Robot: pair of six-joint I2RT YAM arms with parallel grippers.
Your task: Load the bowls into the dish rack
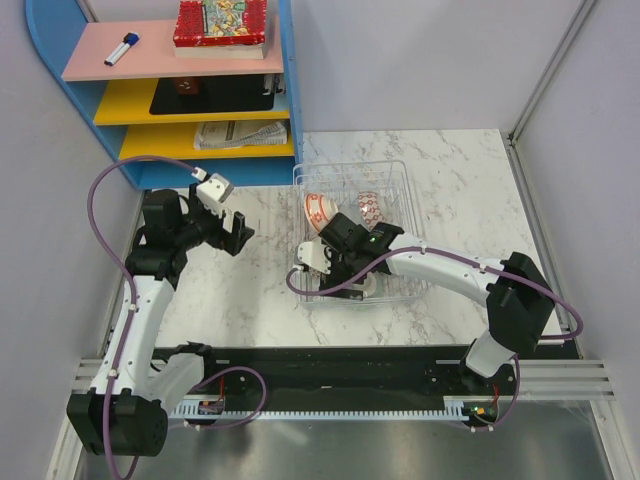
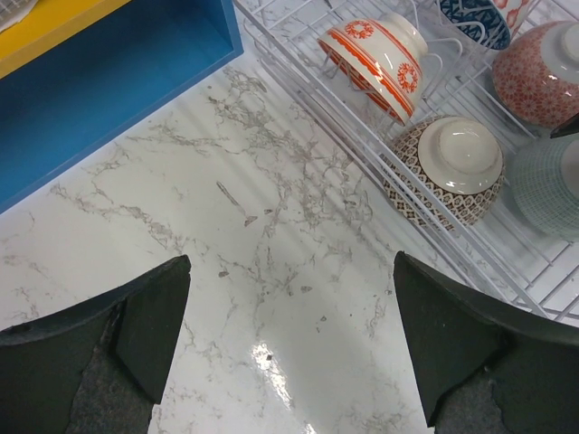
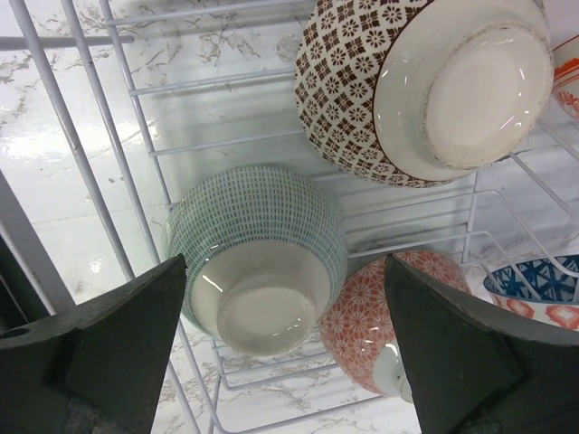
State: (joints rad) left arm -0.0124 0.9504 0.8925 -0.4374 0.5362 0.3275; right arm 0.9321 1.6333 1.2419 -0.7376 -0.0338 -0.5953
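Looks like the tail end of loading, probably the let-go on the last bowl. Counting five bowls inside the dish rack [image 1: 398, 178], none seen outside it.

At the right gripper [image 3: 285, 307]: spread wide, grasping nothing, hanging low over the pale green bowl [image 3: 258, 253] with one finger to each side and no contact visible. Green bowl lying foot-up on the wires, just beside the brown lattice bowl [image 3: 407, 90] and the red floral bowl [image 3: 380, 316], with the blue patterned bowl [image 3: 534, 289] at the edge of that view. Cannot tell whether seated in a slot or just resting on the wires.

At the left gripper [image 2: 289, 298]: released too, empty, held above the marble table [image 2: 271, 226] just beside the rack's near rim, not far from the orange striped bowl [image 2: 375, 54].

Next move, judging from this: lift the right gripper straight up and clear of the rack. Calls for keeping the jaws wide and avoiding the green bowl, the lattice bowl and the wires on the way out. Nothing obvious left for the left arm.
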